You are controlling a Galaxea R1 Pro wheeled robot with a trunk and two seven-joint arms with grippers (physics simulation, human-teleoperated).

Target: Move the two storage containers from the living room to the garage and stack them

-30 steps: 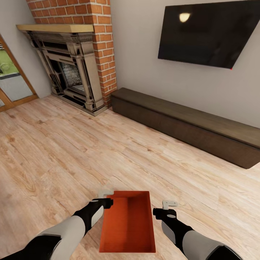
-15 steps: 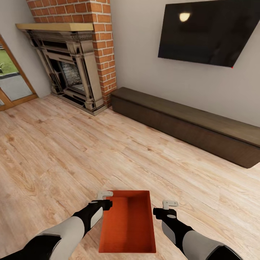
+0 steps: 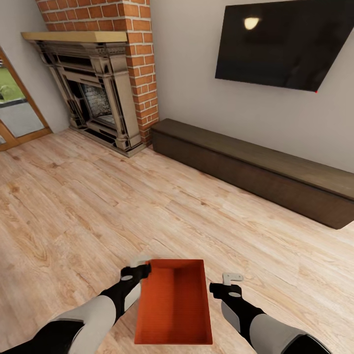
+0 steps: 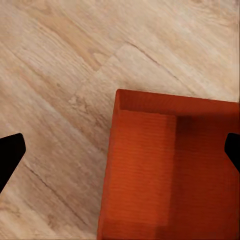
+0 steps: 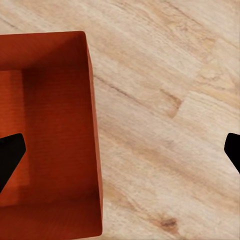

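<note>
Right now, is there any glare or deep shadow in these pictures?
Head view: a lamp reflection glares on the TV; the floor is evenly lit. Left wrist view: one half of the bin interior is shaded. Right wrist view: the bin's inside is dark near its wall.

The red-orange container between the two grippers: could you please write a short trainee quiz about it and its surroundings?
1. True or false: the storage container is empty.
2. What does it rest on: A) wood plank floor, B) concrete, C) bench?
3. Which gripper straddles its wall, the left gripper or the right gripper?

Key: 1 true. 2 A. 3 Both: each wrist view shows one finger over the inside, one over the floor.
</note>
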